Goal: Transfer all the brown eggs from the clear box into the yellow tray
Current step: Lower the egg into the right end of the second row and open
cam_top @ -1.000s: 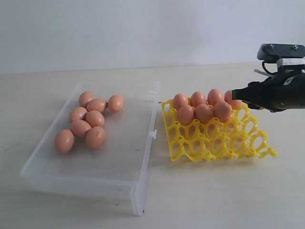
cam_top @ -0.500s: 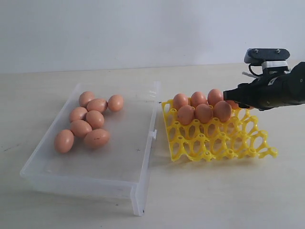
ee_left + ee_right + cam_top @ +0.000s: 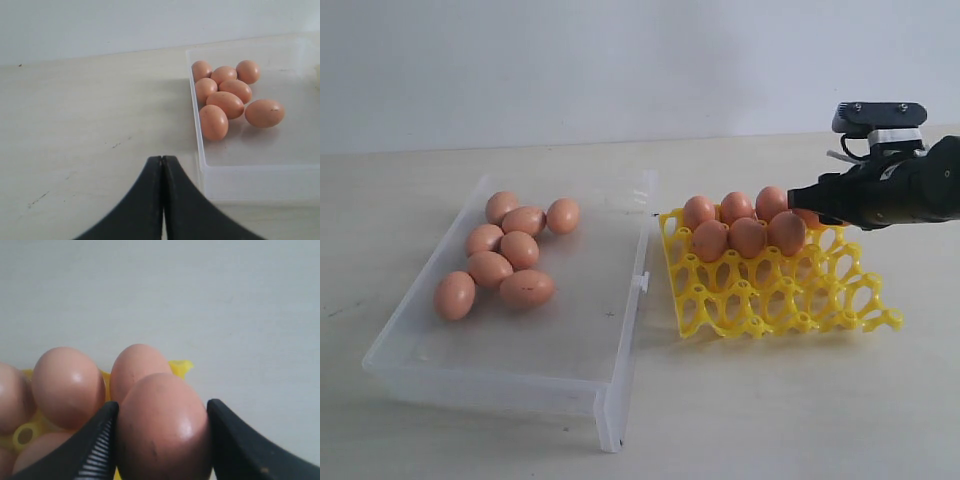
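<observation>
Shows right claw (image 3: 807, 207) clamped on a brown egg (image 3: 162, 430) over the far right corner of the yellow tray (image 3: 770, 300); left claw (image 3: 162, 170) pressed together near the clear box (image 3: 610, 400). Could roll off the edge if released off-centre

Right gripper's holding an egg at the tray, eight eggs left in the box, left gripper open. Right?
No: the left gripper is shut, jaws pressed together, as the left wrist view shows. The right gripper does hold an egg at the tray, with eight eggs in the box.

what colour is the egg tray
The tray is bright yellow, clearest in the exterior view.
</observation>
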`<state>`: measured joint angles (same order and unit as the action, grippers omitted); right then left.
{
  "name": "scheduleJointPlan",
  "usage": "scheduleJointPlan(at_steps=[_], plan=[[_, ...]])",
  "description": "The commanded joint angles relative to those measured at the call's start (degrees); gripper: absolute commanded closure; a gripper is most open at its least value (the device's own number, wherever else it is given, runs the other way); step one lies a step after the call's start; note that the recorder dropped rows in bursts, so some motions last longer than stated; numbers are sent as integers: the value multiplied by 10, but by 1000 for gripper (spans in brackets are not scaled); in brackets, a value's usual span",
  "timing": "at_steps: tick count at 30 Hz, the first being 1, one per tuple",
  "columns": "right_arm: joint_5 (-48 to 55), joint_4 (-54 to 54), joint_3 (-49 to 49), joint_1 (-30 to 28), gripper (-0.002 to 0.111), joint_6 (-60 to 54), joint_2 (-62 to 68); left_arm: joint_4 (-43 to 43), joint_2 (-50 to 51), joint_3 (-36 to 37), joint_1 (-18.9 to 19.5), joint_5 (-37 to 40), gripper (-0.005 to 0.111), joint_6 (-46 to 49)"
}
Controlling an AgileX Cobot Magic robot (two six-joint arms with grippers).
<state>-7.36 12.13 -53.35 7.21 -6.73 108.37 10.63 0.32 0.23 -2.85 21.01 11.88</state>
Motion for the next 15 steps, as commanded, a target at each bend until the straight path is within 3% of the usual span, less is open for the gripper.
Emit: scheduleJointPlan(at_steps=[1,15], plan=[[-16,-6,-4,-2,108,9,1,1,-3,-2,1,-6,107,-1],[-28,-31,-4,1,108,40,6,1,-3,-2,1,-6,107,-1]])
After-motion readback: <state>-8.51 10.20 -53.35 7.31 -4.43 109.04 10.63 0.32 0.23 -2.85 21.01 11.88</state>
